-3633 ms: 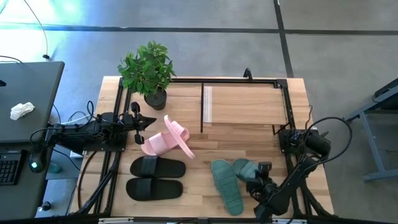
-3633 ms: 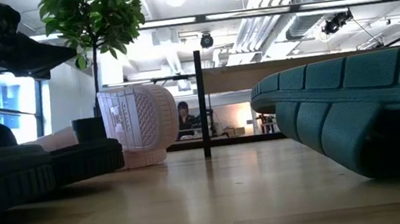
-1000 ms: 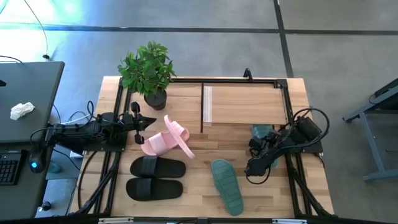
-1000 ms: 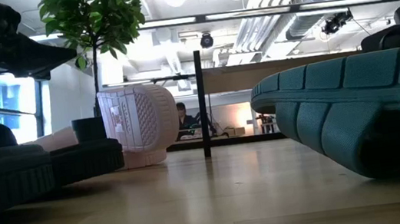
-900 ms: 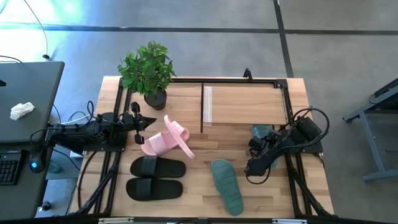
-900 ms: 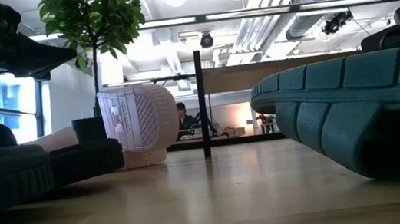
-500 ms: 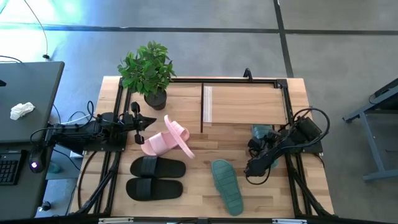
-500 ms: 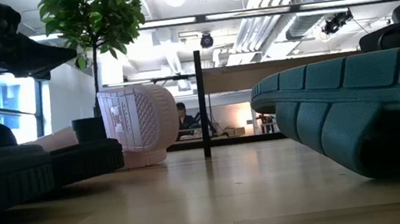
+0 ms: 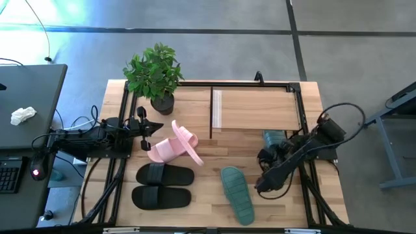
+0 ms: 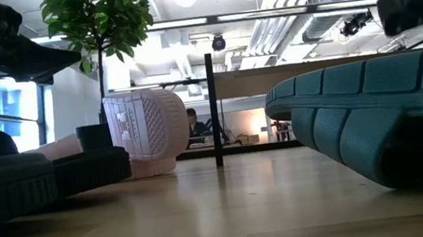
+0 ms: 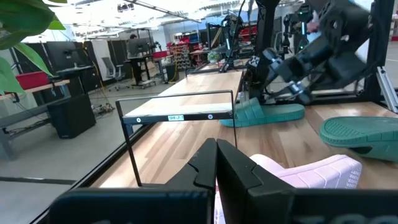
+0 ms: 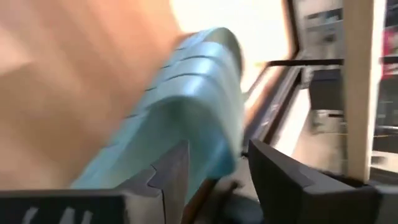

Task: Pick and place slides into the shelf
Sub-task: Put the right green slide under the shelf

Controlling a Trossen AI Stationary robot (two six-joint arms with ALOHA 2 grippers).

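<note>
One dark green slide (image 9: 273, 138) lies at the shelf's (image 9: 257, 107) near right edge, its far end under the plank, also seen from the left wrist (image 11: 268, 114). My right gripper (image 9: 268, 154) is closing just above and behind it (image 12: 214, 149), touching nothing. The second green slide (image 9: 237, 194) lies sole up near the front edge. The pink pair (image 9: 172, 147) sits mid-table, one slide leaning on the other. Both black slides (image 9: 164, 175) lie flat at front left. My left gripper (image 9: 148, 127) waits shut at the table's left (image 11: 216, 163).
A potted plant (image 9: 156, 73) stands at the far left corner, beside the shelf's black frame (image 9: 211, 110). Bare wood shows between the pink pair and the shelf. In the low view the near green slide (image 10: 375, 117) fills the right side.
My right arm has risen and carried the green slide to the shelf, tipping less steeply. That slide now lies by the shelf's near edge. Nothing else has moved.
</note>
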